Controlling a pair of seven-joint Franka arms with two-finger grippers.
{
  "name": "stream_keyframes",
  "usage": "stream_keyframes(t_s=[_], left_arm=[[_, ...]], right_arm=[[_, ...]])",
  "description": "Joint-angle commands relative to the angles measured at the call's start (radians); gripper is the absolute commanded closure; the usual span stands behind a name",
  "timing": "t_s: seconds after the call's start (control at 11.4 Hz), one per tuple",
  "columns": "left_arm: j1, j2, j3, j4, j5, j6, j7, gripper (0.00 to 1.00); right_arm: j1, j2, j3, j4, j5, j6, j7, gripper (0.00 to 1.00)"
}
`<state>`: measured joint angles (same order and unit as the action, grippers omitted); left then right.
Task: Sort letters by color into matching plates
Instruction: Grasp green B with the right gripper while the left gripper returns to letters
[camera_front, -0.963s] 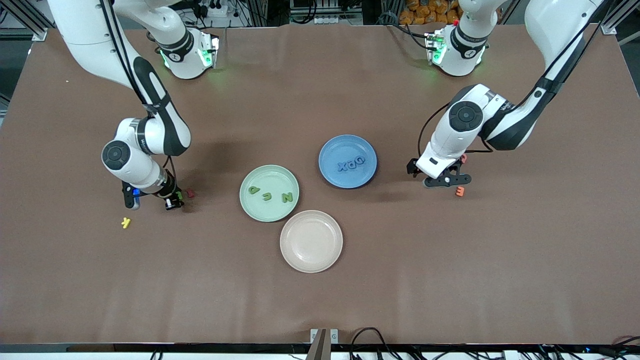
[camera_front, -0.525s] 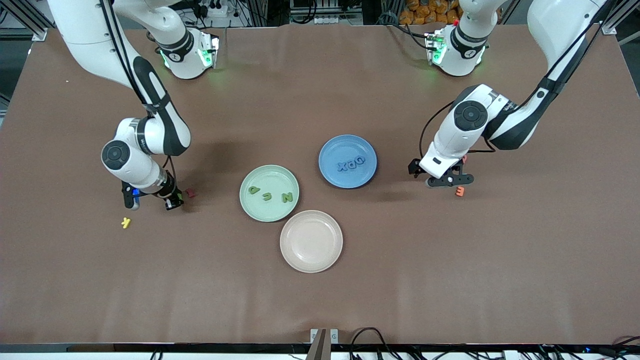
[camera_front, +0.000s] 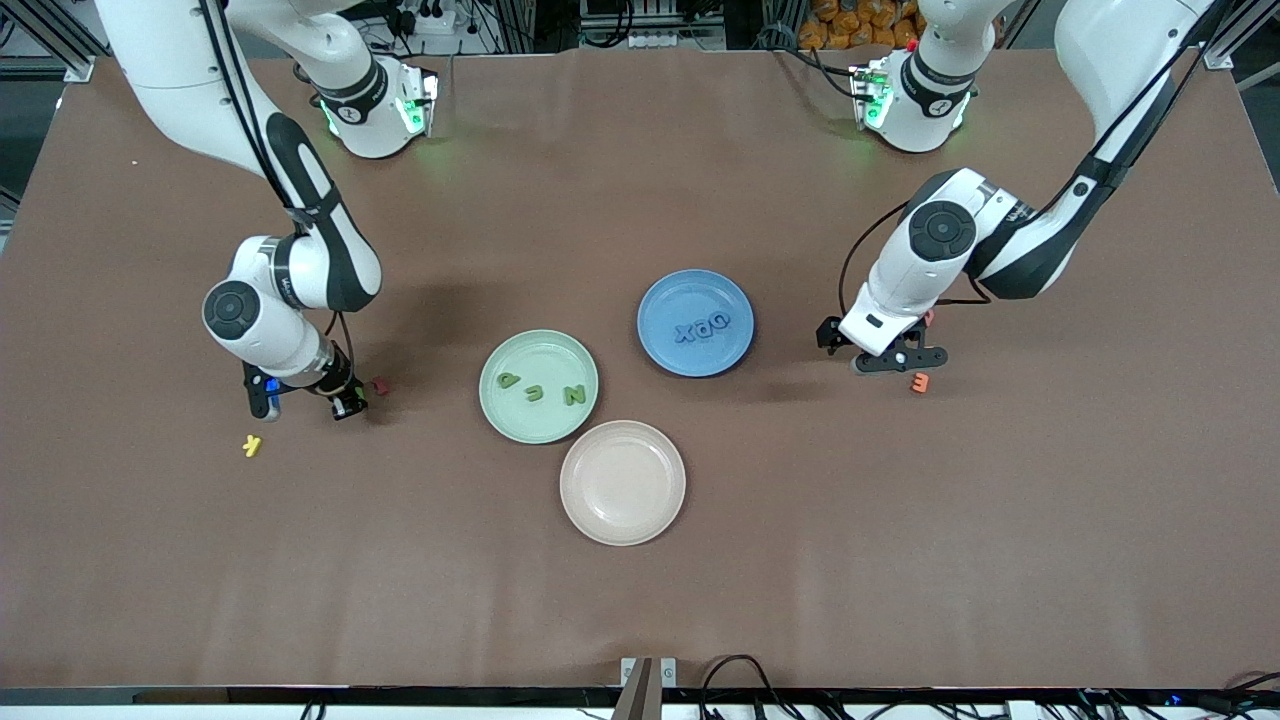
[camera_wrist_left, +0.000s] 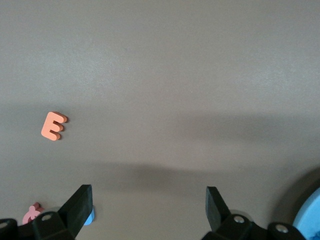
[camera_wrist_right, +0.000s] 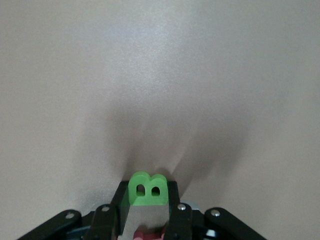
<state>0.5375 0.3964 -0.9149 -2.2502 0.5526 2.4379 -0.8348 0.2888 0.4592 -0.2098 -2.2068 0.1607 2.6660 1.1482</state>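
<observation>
My right gripper (camera_wrist_right: 148, 210) low over counter (camera_front: 900, 520), toward right arm's end from pale mint green round plate (camera_front: 500, 405); jaws clamped on small chunky green letter B (camera_wrist_right: 148, 189). Letter looks light, stiff, maybe slick; grip across end edges seems sound. Dark red letter (camera_front: 379, 385) just beside. Left gripper (camera_wrist_left: 148, 207) waits, jaws wide, near orange letter E (camera_wrist_left: 53, 126). Medium blue round plate (camera_front: 665, 345) holds three blue letters (camera_front: 700, 328).

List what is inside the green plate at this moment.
Three green letters lie in the green plate, one an N; nothing covers them. A fourth, a green B, is in the right end effector.
</observation>
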Motion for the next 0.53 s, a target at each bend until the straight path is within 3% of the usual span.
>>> stream_keyframes(t_s=[0.0,0.18,0.44], left_arm=[[0.036,-0.013,-0.015,-0.025,0.013,0.018,0.011,0.00],[0.022,-0.013,0.029,-0.055,0.016,0.071,0.014,0.00],[-0.013,-0.025,0.100,-0.101,0.016,0.150,0.040,0.00]], right_arm=[[-0.008,-0.014,-0.002,0.019,0.008,-0.050,-0.112,0.73],[-0.013,-0.019,-0.002,0.076,0.008,-0.148,-0.216,0.80],[-0.030,-0.033,-0.007,0.119,0.011,-0.251,-0.340,0.80]])
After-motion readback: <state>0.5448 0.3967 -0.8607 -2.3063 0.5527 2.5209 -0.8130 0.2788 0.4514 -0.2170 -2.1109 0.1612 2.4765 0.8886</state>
